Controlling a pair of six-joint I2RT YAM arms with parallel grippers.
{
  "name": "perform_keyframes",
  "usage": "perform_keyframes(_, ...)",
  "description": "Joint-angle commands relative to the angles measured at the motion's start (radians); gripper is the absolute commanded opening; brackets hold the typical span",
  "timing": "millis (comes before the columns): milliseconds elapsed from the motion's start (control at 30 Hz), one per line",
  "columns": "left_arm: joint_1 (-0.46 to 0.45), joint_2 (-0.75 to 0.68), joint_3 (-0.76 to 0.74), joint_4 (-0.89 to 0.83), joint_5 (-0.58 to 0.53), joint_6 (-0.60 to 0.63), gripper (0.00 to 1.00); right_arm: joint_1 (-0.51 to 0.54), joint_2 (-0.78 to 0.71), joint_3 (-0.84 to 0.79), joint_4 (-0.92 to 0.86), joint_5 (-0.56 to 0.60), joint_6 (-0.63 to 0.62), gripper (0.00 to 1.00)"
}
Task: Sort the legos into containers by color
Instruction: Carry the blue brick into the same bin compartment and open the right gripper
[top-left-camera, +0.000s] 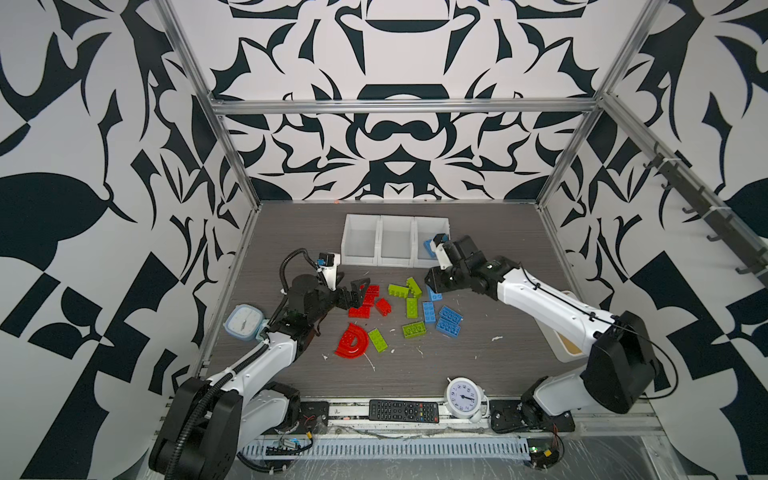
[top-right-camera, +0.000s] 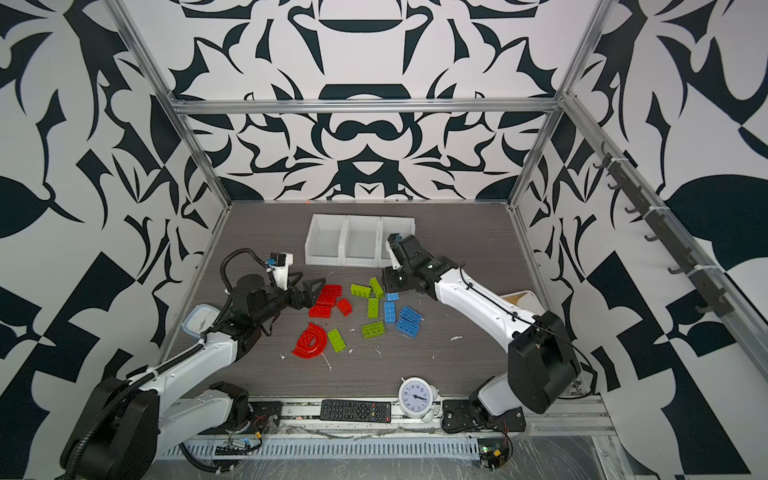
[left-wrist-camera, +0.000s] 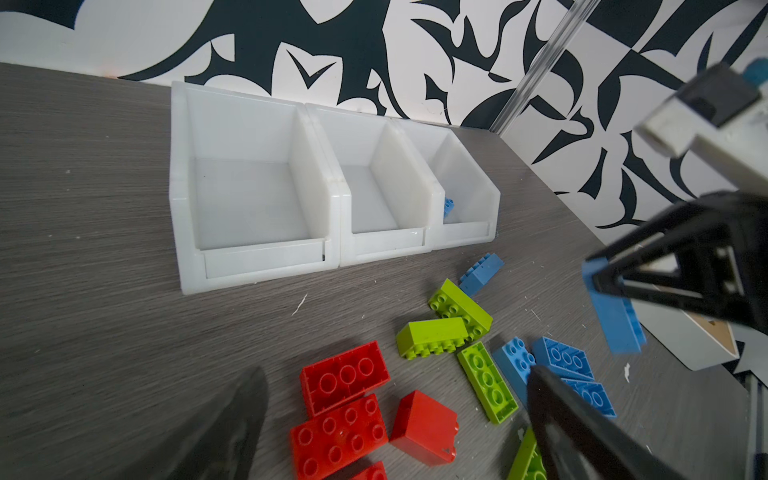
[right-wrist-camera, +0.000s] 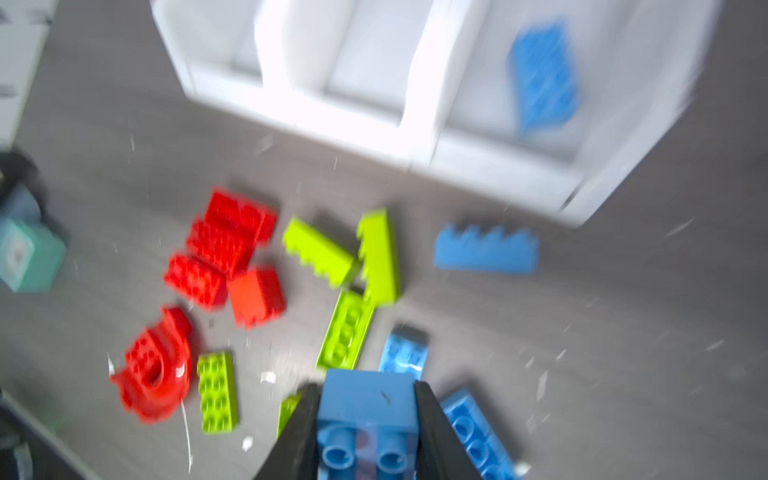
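Note:
Three joined white containers (top-left-camera: 359, 258) stand at the back of the table. The rightmost one holds a light blue brick (right-wrist-camera: 544, 75); the other two show bare floors. My right gripper (right-wrist-camera: 368, 415) is shut on a blue lego (left-wrist-camera: 615, 320), raised over the table in front of that right bin. The left gripper (top-left-camera: 354, 296) is open, its fingers held well above the table. A red arch (top-left-camera: 352, 343), lime green bricks (top-left-camera: 411, 307) and more blue bricks (top-left-camera: 449, 322) lie loose at mid-table.
A larger white tub (top-left-camera: 565, 349) sits at the right edge behind my right arm. A teal square clock (top-left-camera: 243, 322) stands by my left arm. A round white clock (top-left-camera: 463, 397) and a black remote (top-left-camera: 403, 410) lie along the front rail. White scraps dot the table.

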Motion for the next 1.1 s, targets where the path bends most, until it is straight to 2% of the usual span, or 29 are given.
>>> perform_keyframes(0, -0.002, -0.005, 0.0, 0.037, 0.02, -0.008, 1.0, -0.093, 0.047, 0.096, 0.029, -0.033, -0.131, 0.15)
perform_keyframes(200, -0.002, -0.004, -0.006, 0.044, 0.004, -0.003, 1.0, -0.187, 0.189, 0.25, 0.094, -0.105, -0.188, 0.15)
perform_keyframes(533, -0.002, -0.012, -0.008, 0.041, 0.001, 0.0, 1.0, -0.245, 0.47, 0.526, 0.096, -0.199, -0.194, 0.15)
perform_keyframes(1067, -0.002, -0.005, 0.0, 0.029, 0.0, 0.007, 1.0, -0.267, 0.632, 0.686, 0.069, -0.252, -0.17, 0.21)
